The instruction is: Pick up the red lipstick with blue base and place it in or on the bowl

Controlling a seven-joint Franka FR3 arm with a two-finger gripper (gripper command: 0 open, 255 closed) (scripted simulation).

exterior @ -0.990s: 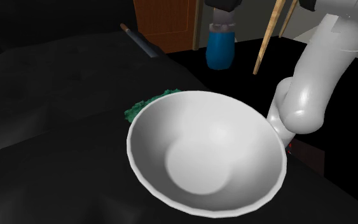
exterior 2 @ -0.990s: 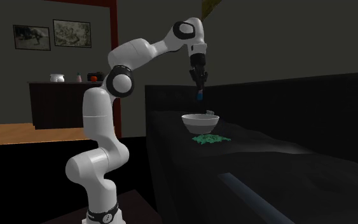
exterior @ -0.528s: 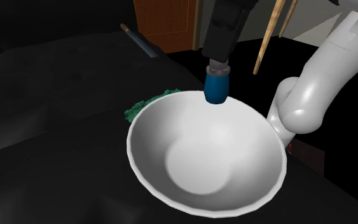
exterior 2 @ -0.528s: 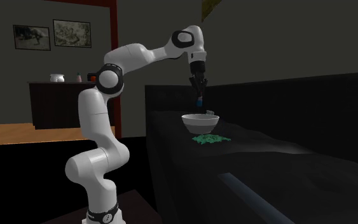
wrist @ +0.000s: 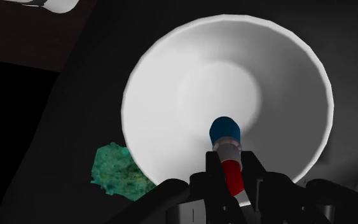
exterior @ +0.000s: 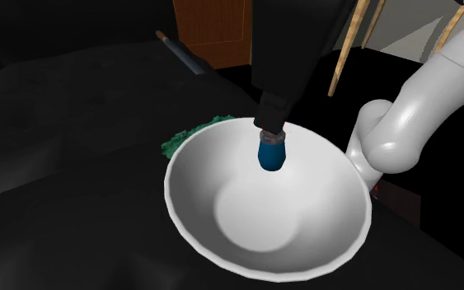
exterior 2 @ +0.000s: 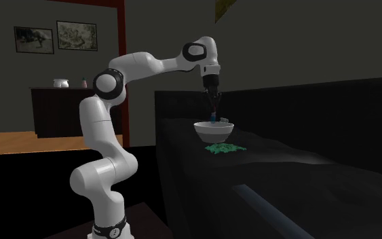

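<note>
From here I count 1 white arm (exterior: 403, 123), 1 black gripper (exterior: 271, 130) with 2 fingers (wrist: 255, 175), 1 lipstick (exterior: 271, 154), 1 white bowl (exterior: 170, 194), 1 green clump (exterior: 190, 136) at the bowl's 10 o'clock in the shoulder view, 2 framed pictures (exterior 2: 33, 39), and 1 sideboard (exterior 2: 64, 112) bearing 3 small items (exterior 2: 60, 83).

no readable text, labels or signs

Dim room, dark grey walls (exterior 2: 304, 41); far left, two framed pictures (exterior 2: 76, 35) hang above a dark sideboard (exterior 2: 60, 112) on a wooden floor (exterior 2: 20, 144); a black sofa (exterior 2: 304, 170) spans the right
</note>
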